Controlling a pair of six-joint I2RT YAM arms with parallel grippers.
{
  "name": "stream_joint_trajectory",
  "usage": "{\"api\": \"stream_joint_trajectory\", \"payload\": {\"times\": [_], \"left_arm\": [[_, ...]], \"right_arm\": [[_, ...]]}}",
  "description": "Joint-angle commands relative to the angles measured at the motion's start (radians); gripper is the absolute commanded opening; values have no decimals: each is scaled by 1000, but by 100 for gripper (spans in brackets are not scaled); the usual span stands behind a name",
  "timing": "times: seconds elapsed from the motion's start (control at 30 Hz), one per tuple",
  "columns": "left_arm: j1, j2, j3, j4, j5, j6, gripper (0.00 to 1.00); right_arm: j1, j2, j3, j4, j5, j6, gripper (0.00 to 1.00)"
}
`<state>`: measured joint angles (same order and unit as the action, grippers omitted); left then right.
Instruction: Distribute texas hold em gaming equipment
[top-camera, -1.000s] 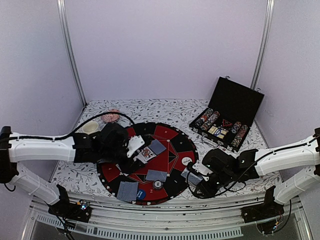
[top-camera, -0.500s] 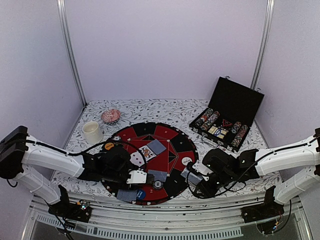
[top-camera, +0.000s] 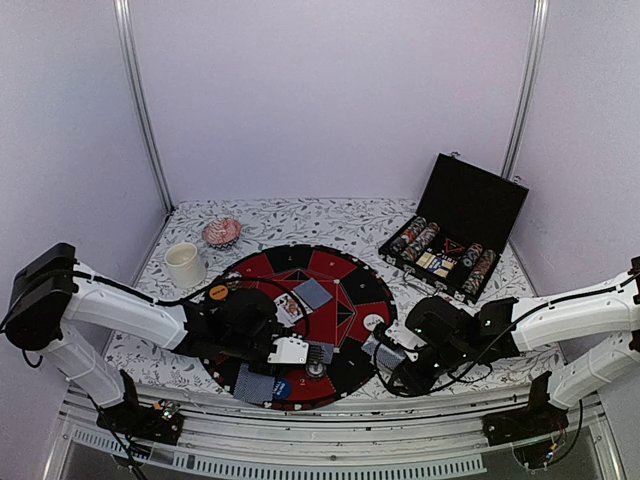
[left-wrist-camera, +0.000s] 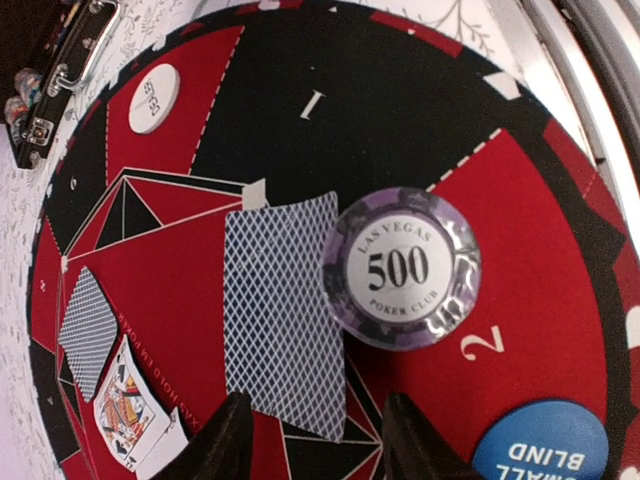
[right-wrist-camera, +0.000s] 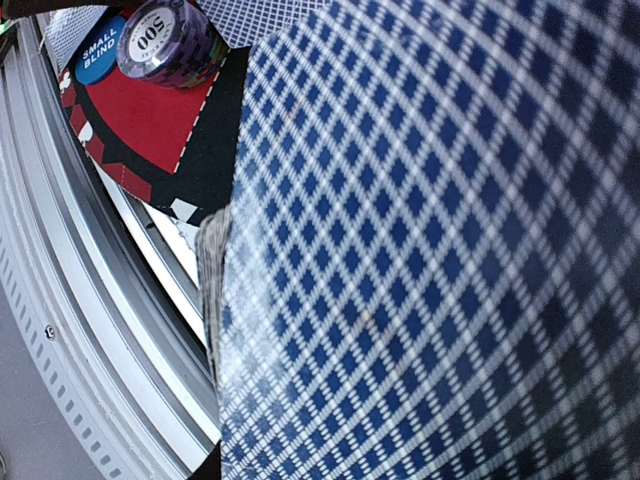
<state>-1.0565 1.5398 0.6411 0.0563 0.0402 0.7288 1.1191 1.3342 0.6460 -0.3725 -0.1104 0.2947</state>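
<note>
Left tool (left-wrist-camera: 320, 445), spread wide, straddles the face-down card (left-wrist-camera: 285, 310) at lower centre. Closing may drag the overlapping 500 chip (left-wrist-camera: 402, 268). Right tool (top-camera: 388, 362) grips the card deck (right-wrist-camera: 430, 250).

From above and behind, at 6 o'clock, we look down across the whole table (top-camera: 330, 215). Our left wrist camera hovers close over the round mat (left-wrist-camera: 520, 230), purple chip (left-wrist-camera: 402, 268) near centre. Our right wrist view, pressed against a deck (right-wrist-camera: 450, 250), shares that chip (right-wrist-camera: 165, 40) at 11 o'clock.
</note>
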Motion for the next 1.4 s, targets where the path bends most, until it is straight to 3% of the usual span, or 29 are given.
{"api": "stream_joint_trajectory", "payload": {"times": [0.0, 0.5, 0.67, 0.83, 1.13, 1.37], "left_arm": [[-7, 14, 18, -22, 2, 48, 46], [-4, 108, 21, 83, -113, 73, 37], [-4, 122, 24, 130, -144, 79, 24], [-3, 135, 30, 142, -147, 100, 0], [-5, 124, 18, 250, -185, 131, 0], [41, 67, 21, 365, -177, 267, 0]], "right_arm": [[5, -27, -13, 19, 1, -5, 37], [7, -27, -11, 15, 4, -2, 37], [7, -23, -10, 14, 3, -2, 37], [6, -26, -9, 14, 4, -2, 37], [5, -31, -9, 10, 7, -2, 37], [7, -30, -9, 12, 3, -3, 37]]}}
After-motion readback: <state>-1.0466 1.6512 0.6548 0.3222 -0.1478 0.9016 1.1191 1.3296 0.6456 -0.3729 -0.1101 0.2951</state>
